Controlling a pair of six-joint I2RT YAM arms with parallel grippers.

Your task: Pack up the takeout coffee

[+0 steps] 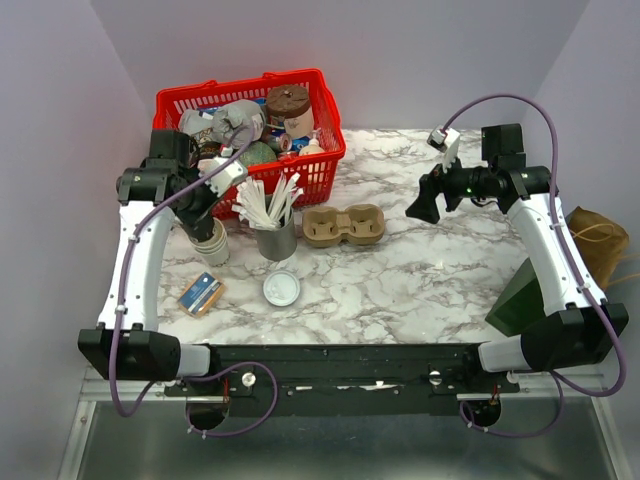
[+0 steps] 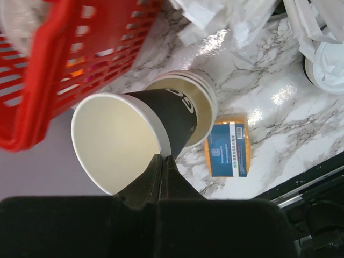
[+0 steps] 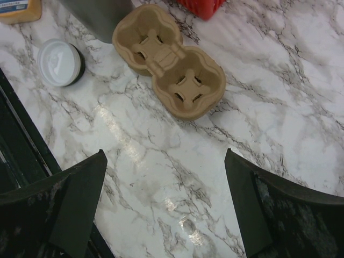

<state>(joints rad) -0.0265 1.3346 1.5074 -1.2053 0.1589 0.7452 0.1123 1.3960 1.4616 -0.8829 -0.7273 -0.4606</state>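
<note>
No lidded takeout coffee is in view. My left gripper [image 2: 164, 158] is shut on the rim of a lidless paper cup [image 2: 118, 140], black outside and cream inside. The cup is tilted just above the stack of paper cups [image 2: 203, 99], beside the red basket [image 2: 54, 64]. In the top view the left gripper [image 1: 205, 205] hovers over that stack [image 1: 212, 245]. A loose white lid [image 1: 281, 289] lies flat on the marble. My right gripper [image 3: 165, 161] is open and empty, above bare marble, near a brown two-cup carrier [image 3: 169, 59].
The red basket [image 1: 330, 150] of mixed goods stands at the back left. A grey holder of straws and stirrers [image 1: 277, 240] stands left of the carrier [image 1: 343, 226]. An orange and blue packet [image 1: 202, 294] lies front left. A brown paper bag [image 1: 598, 240] and a dark green object [image 1: 520, 295] sit at the right edge.
</note>
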